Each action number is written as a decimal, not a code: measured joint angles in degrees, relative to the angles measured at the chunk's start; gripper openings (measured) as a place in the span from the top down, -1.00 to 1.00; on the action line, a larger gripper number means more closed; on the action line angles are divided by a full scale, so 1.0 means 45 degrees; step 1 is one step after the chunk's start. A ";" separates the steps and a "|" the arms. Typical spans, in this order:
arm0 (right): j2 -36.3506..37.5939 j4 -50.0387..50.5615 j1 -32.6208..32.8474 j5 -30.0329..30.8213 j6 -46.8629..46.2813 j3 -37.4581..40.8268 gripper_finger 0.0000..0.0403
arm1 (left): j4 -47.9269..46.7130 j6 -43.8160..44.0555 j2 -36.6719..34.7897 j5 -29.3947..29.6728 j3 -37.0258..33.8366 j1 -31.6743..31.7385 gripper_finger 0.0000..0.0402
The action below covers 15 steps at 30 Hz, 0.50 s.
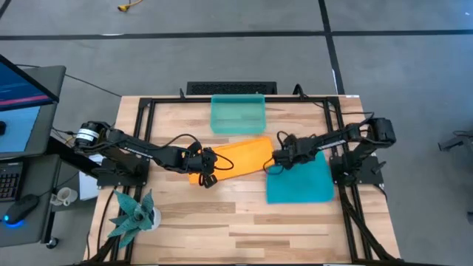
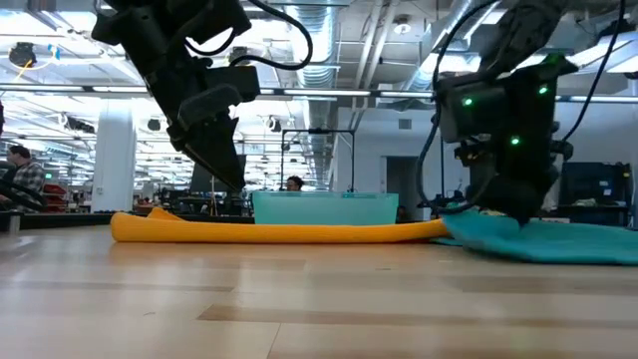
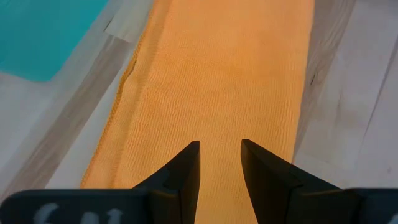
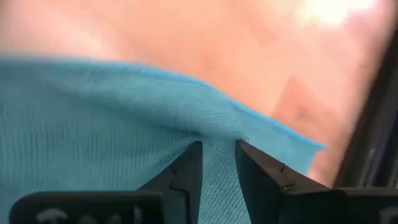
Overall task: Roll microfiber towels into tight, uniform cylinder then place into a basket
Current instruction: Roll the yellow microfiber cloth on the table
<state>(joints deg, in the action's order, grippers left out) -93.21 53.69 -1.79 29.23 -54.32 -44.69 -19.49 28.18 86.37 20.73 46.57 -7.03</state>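
We see a table [image 1: 244,222] of pale wood planks with a black metal frame [image 1: 140,111] along its edges, standing on a grey floor [image 1: 222,66] marked with dark lines. At the left stands a desk with a lit screen [image 1: 18,92], and a spiky teal plant [image 1: 131,213] sits at the table's near left corner. In the low view the room behind is a wide, brightly lit hall with ceiling pipes, and a person [image 2: 22,170] sits at far left. We can read no writing or labels anywhere.

The green basket [image 1: 238,114] sits at the far middle of the table. The orange towel [image 1: 240,155] lies just near of it, folded into a long band running left to right. The teal towel [image 1: 299,181] lies flat to the right, its far left corner meeting the orange one.

The left gripper [image 1: 209,166] is at the orange towel's left end; in its wrist view the fingers [image 3: 180,177] stand a narrow gap apart over the cloth, and they do not hold it. The right gripper [image 1: 277,159] is at the teal towel's far left corner, its fingers [image 4: 186,174] closed on a raised fold of that cloth.
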 joint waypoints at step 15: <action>0.1334 0.0460 0.0447 0.0452 0.0245 -0.0161 0.40 | -0.0009 -0.0126 0.0000 0.0010 0.0005 0.0000 0.45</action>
<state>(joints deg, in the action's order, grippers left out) -87.21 55.76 0.22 31.26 -53.21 -45.41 -19.53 27.62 86.37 20.78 46.59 -7.03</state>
